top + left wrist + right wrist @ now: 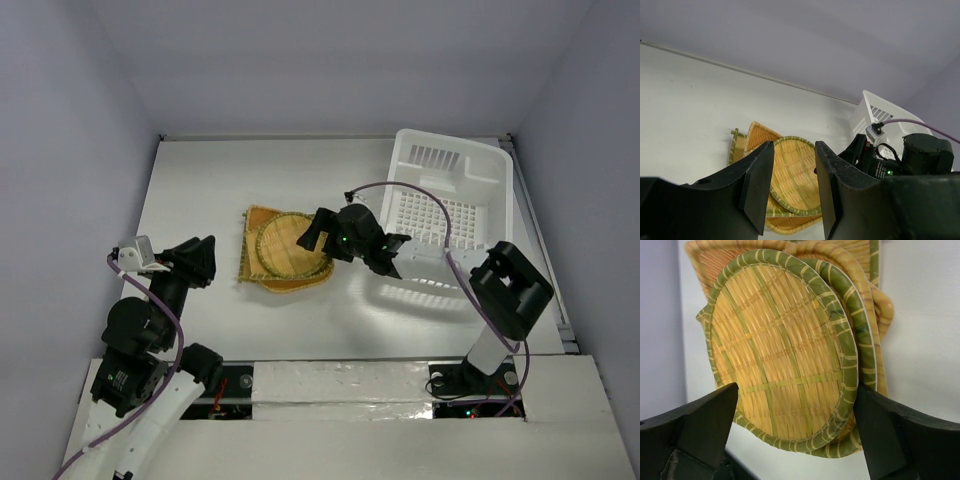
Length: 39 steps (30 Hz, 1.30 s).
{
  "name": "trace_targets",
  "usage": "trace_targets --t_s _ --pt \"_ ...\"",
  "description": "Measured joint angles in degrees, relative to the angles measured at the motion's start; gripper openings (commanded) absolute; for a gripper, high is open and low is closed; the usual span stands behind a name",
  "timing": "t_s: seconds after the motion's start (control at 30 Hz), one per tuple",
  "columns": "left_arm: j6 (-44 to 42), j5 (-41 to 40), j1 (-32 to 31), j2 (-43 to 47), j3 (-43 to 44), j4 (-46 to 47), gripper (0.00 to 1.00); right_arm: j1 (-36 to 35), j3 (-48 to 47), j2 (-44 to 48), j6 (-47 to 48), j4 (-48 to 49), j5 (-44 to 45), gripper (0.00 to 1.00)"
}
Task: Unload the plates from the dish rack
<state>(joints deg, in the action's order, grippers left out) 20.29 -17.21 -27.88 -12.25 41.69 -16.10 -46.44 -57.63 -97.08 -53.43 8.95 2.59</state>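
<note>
1. Three pale grey walls (330, 60) enclose one white counter (200, 190).
2. At the counter's far right stands the dish rack (455, 160), white and slotted, with its peg grid visible inside.
3. Several plates (285, 250) lie stacked flat at mid-counter, left of the rack and apart from it. A round green-rimmed one is on top.
4. Over the stack's right edge is the right gripper (312, 233), jaws spread wide to either side of the top plate, clamping nothing.
5. At near left is the left gripper (205, 262), jaws partly apart, holding nothing.

Lower plates (882, 305) mostly under round plate (780, 350)
</note>
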Motion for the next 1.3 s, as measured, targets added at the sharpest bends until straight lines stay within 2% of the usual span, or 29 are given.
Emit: trace_targets --t_s 0.1,0.3,0.57,0.63,0.67,0.7,0.77,0.8,0.83,0.97,1.0,1.07,1.1,1.17,1.2,1.23,1.3 --pt "0.1 0.0 0.0 0.0 0.0 0.0 0.36 -2.1 -2.0 0.7 2.3 -5.8 4.9 1.0" --pt "0.3 0.0 0.0 0.0 0.0 0.0 0.53 -5.1 -7.1 2.1 6.8 -15.5 13.5 1.0" --pt "0.4 0.0 0.0 0.0 0.0 0.0 0.57 -5.4 -15.9 1.7 11.5 -21.6 18.5 1.0" --pt "0.4 0.0 0.0 0.0 0.0 0.0 0.58 -5.4 -18.7 1.0 12.3 -22.8 19.7 0.93" --pt "0.4 0.0 0.0 0.0 0.0 0.0 0.58 -5.4 -19.7 0.9 12.8 -23.3 20.2 0.86" --pt "0.4 0.0 0.0 0.0 0.0 0.0 0.6 -5.4 -20.5 0.8 13.2 -23.8 20.7 0.55" --pt "0.3 0.0 0.0 0.0 0.0 0.0 0.61 -5.4 -21.3 1.0 14.0 -24.2 21.8 0.13" --pt "0.3 0.0 0.0 0.0 0.0 0.0 0.63 -5.5 -21.4 1.4 14.8 -24.4 22.5 0.0" --pt "0.3 0.0 0.0 0.0 0.0 0.0 0.64 -5.5 -21.4 2.1 15.4 -24.8 23.0 0.0" --pt "0.3 0.3 0.0 0.3 0.0 0.0 0.74 -6.2 -18.8 10.6 17.6 -25.3 25.7 0.0" --pt "0.3 0.5 0.0 0.5 0.0 0.0 0.79 -6.2 -17.5 14.3 18.2 -25.3 26.7 0.01" --pt "0.3 0.7 0.0 0.9 0.0 0.0 0.83 -6.4 -15.0 22.7 19.5 -24.9 29.3 0.1" --pt "0.3 0.7 0.0 1.1 0.0 0.1 0.84 -6.4 -14.0 26.9 20.1 -24.8 30.7 0.35" --pt "0.3 0.6 0.0 1.2 0.0 0.1 0.87 -6.4 -11.3 36.0 21.5 -23.9 34.0 0.64" --pt "0.3 0.6 0.0 1.2 0.0 0.1 0.87 -6.4 -10.0 40.6 22.2 -23.9 35.8 0.85" --pt "0.3 0.5 0.0 1.2 0.0 0.0 0.88 -6.5 -8.8 45.0 22.5 -24.0 37.9 0.91" --pt "0.3 0.3 0.0 1.1 0.3 -0.3 0.89 -6.5 -6.9 51.7 23.1 -25.1 42.4 0.96"
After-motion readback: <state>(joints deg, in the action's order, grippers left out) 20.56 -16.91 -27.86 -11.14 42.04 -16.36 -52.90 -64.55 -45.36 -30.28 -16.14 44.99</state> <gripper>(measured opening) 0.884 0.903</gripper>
